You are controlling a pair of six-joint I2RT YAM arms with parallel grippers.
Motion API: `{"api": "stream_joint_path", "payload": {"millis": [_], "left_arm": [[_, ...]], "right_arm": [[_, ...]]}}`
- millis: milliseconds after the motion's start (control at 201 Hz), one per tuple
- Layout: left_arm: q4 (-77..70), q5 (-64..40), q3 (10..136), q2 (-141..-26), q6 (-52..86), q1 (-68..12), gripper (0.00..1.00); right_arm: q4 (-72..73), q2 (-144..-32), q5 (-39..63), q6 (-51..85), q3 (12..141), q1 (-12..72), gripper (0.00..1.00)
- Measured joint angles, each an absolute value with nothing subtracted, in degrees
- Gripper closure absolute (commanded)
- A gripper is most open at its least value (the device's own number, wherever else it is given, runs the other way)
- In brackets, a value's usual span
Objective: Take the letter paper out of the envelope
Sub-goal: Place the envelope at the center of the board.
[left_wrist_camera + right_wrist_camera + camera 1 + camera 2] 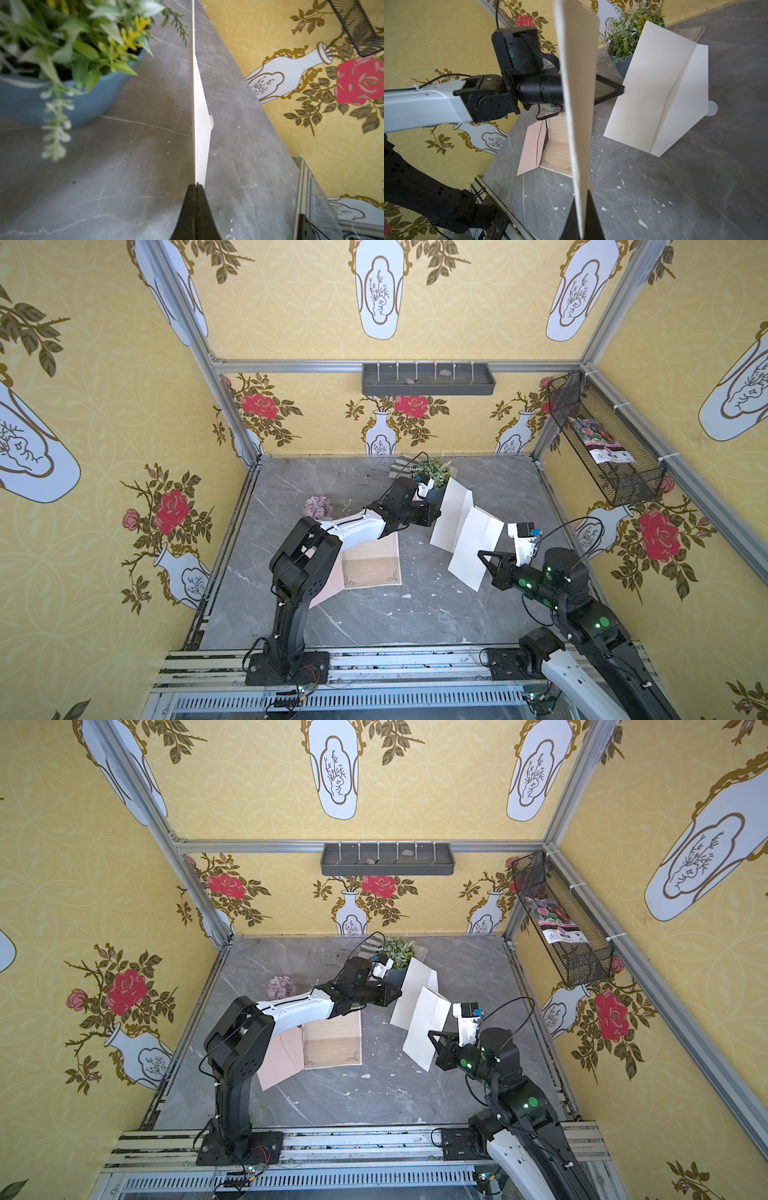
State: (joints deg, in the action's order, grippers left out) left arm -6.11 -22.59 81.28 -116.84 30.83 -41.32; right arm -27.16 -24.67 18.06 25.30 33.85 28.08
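The white envelope (451, 510) (415, 986) hangs upright above the middle right of the table, beside the potted plant. My left gripper (438, 516) (196, 185) is shut on its edge. The envelope (650, 93) shows a diagonal seam in the right wrist view. The folded white letter paper (473, 547) (426, 1031) is outside the envelope, nearer the front. My right gripper (480, 552) (583, 193) is shut on the paper's right edge. Seen edge-on, the paper (577, 83) stands apart from the envelope.
A pink envelope (280, 1056) and a lined, bordered sheet (332, 1044) lie flat under my left arm. A blue potted plant (432, 472), a purple flower (318, 508) and a grey glove (401, 466) sit toward the back. A wire basket (602, 439) hangs on the right wall.
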Motion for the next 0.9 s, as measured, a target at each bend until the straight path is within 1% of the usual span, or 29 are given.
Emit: {"api": "stream_joint_path", "payload": {"millis": [199, 408, 508, 538, 622, 707, 757, 901], "left_arm": [[-2.28, -22.52, 84.71, -122.41, 30.70, -37.63, 1.00], [-1.04, -23.22, 85.06, -124.70, 31.55, -36.40, 1.00], [-1.04, -23.64, 85.10, -124.92, 31.59, -35.79, 0.93], [-0.95, -23.68, 85.14, -124.92, 31.59, -35.62, 0.88], [0.21, -23.49, 86.06, -124.92, 31.55, -35.57, 0.68], [1.30, -22.87, 86.78, -124.53, 31.22, -35.59, 0.58], [2.02, -22.65, 86.85, -123.92, 30.98, -35.59, 0.55], [2.48, -22.57, 85.76, -121.23, 30.35, -35.59, 0.53]], "right_arm": [[-27.00, -23.88, 19.09, 25.52, 32.99, 28.08, 1.00], [-26.81, -24.08, 19.84, 25.58, 32.60, 28.08, 1.00], [-26.79, -24.69, 20.36, 25.82, 32.25, 28.08, 1.00], [-26.68, -24.91, 20.51, 26.00, 32.10, 28.08, 1.00], [-26.37, -25.43, 20.86, 26.28, 31.99, 28.08, 1.00], [-25.50, -25.80, 21.45, 26.98, 31.92, 28.08, 1.00], [-25.06, -25.93, 21.89, 26.98, 31.88, 28.08, 1.00], [-24.71, -26.68, 22.85, 27.11, 31.62, 28.08, 1.00]]}}
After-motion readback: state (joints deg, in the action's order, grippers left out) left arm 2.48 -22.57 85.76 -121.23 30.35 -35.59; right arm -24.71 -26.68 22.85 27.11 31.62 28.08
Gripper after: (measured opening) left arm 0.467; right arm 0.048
